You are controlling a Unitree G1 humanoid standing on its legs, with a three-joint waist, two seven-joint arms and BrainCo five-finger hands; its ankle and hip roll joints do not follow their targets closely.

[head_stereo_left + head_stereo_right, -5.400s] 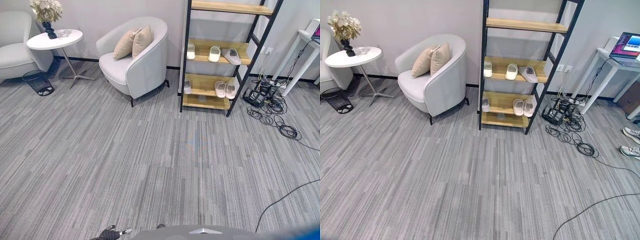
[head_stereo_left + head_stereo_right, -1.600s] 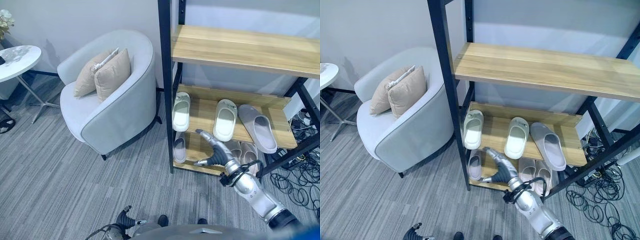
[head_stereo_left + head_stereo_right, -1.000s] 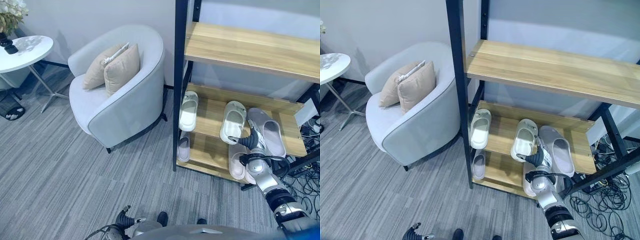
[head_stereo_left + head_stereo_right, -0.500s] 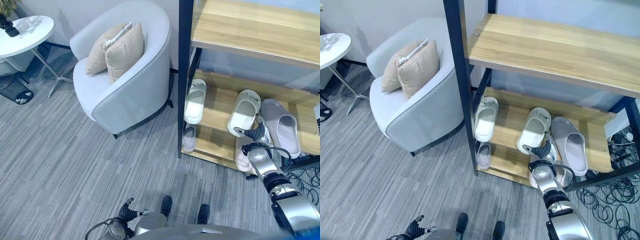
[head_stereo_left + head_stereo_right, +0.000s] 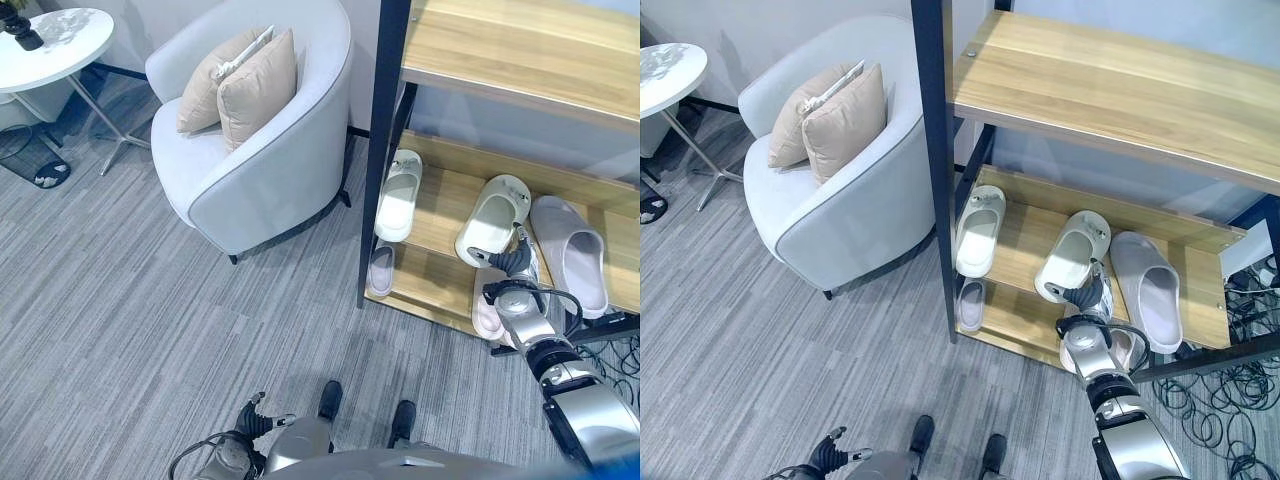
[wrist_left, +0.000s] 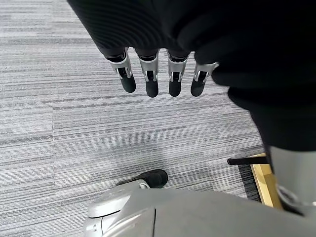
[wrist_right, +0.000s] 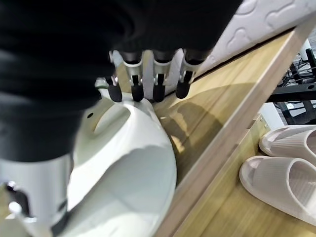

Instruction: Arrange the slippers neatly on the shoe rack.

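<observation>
The shoe rack (image 5: 381, 150) has a black frame and wooden shelves. On its middle shelf lie a white slipper (image 5: 398, 197) at the left, a cream slipper (image 5: 492, 220) in the middle, turned at a slant, and a grey slipper (image 5: 570, 255) on the right. My right hand (image 5: 513, 263) is at the cream slipper's heel. In the right wrist view its straight fingers (image 7: 159, 84) touch the cream slipper (image 7: 133, 168) beside the grey slipper (image 7: 266, 19). On the lower shelf lie a small grey slipper (image 5: 381, 272) and a pinkish pair (image 7: 289, 173). My left hand (image 6: 158, 74) hangs open over the carpet.
A light grey armchair (image 5: 270, 170) with two beige cushions (image 5: 240, 85) stands close to the rack's left side. A round white side table (image 5: 55, 40) stands further left. Cables (image 5: 1230, 400) lie on the floor to the right of the rack. A wide wooden shelf (image 5: 520, 50) overhangs the slippers.
The camera has come from across the room up to the rack. My right hand rose from out of view to the cream slipper's heel and is still moving.
</observation>
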